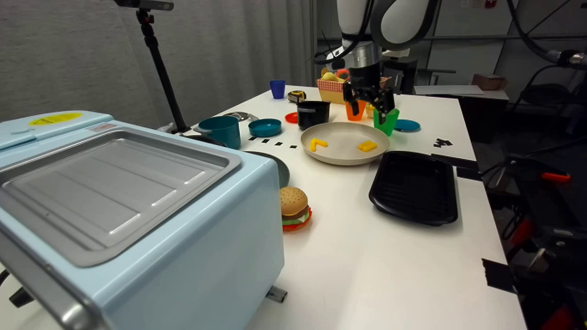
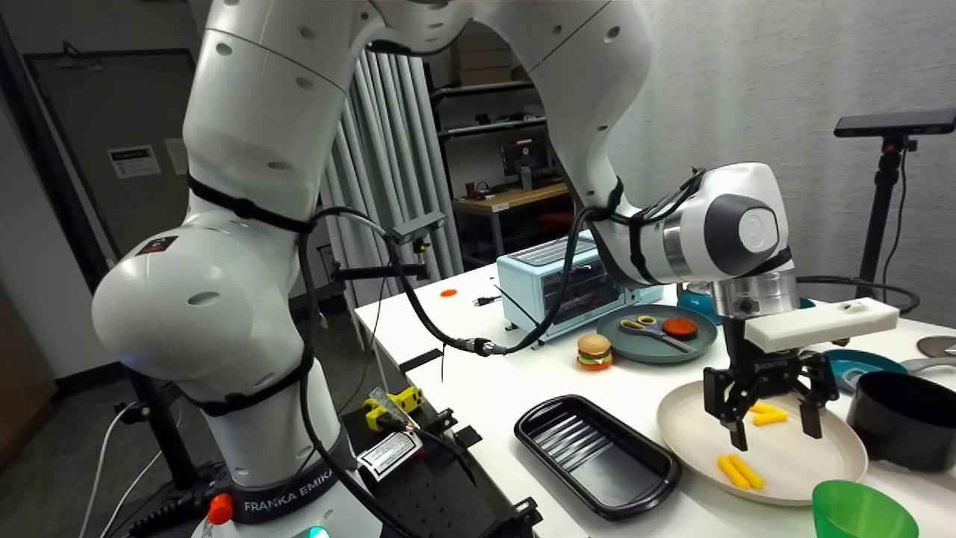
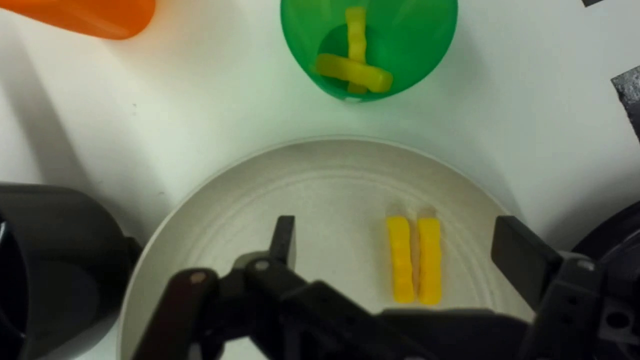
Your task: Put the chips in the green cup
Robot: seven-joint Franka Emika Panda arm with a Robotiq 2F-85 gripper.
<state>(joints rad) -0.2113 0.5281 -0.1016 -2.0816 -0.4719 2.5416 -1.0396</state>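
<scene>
The oven (image 1: 206,243), nearest the camera in an exterior view, is cut off by the left and lower edges and covers a sliver of the burger (image 1: 294,201). The gripper (image 2: 775,439) hangs over the plate (image 3: 325,210), its jaws spread wide, released. Chips (image 3: 401,260) lie on the plate as two pairs in both exterior views; in the wrist view one pair appears side by side between the jaws, and the gripper masks the plate's lower part. At least two more chips lie crossed inside the green cup (image 3: 415,40), cropped by the top edge there. The orange cup (image 3: 110,15) and pot (image 3: 65,265) are likewise cropped. The basket (image 1: 331,95) stands partly behind the gripper, its contents hard to make out.

Surface: a white table (image 1: 376,275) bears black tape (image 1: 499,275); the tray (image 2: 597,456) sits just beside the plate. Room: a grey curtain (image 2: 388,127), dark door (image 2: 142,90), shelves (image 2: 485,130) and desk (image 2: 515,196) form the background.
</scene>
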